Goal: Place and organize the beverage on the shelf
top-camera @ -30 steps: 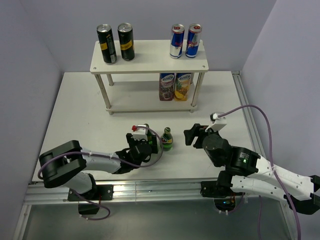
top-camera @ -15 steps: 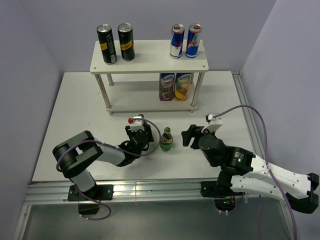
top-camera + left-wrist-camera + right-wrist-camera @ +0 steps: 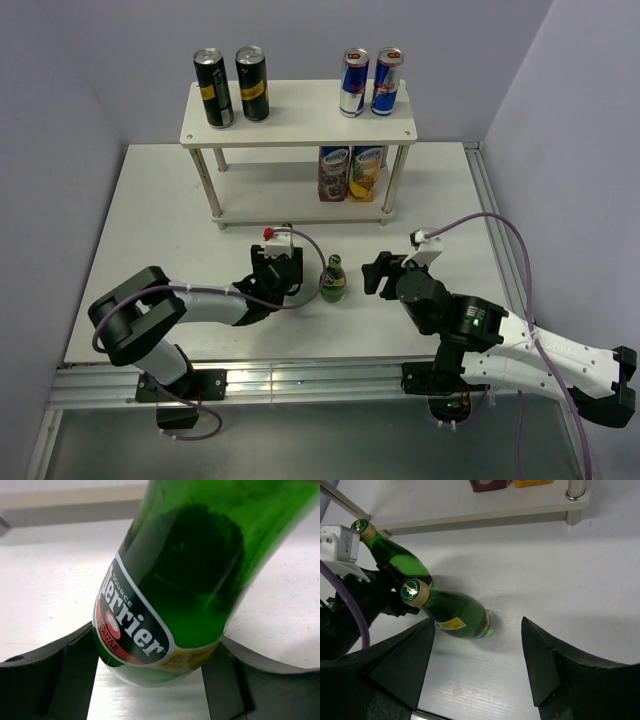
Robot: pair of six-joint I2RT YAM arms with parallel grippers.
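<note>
Left gripper (image 3: 158, 640): clamped on a green bottle, call it the held bottle (image 3: 185, 575). Both fingers (image 3: 50, 675) press its lower body at label height. The bottle leans, neck tipped toward the wrist cam. Can't tell whether its base touches the desk (image 3: 150, 220).

Right gripper (image 3: 377, 273): jaws apart with nothing between them, well above the desk. It points at the second bottle.

Free bottle (image 3: 333, 281): upright on the desk near the front edge, about mid-width, between the two grippers. It sits just beside the left gripper and clear of the right one. In the right wrist view its cap overlaps the held bottle's body, so I can't tell contact from there.

Shelf (image 3: 300, 112): toward the back edge of the desk, roughly centred.
- Top board, left end: two black cans (image 3: 213, 88) (image 3: 252, 83), upright, side by side.
- Top board, right end: two blue cans (image 3: 354, 83) (image 3: 386, 80), upright, side by side.
- Lower board, right end: two cartons (image 3: 333, 173) (image 3: 365, 172), upright, under the blue cans and close together (look touching). The rest of that board is bare.

Six of the eight drinks are on the shelf. Both bottles are down at the front of the desk.
</note>
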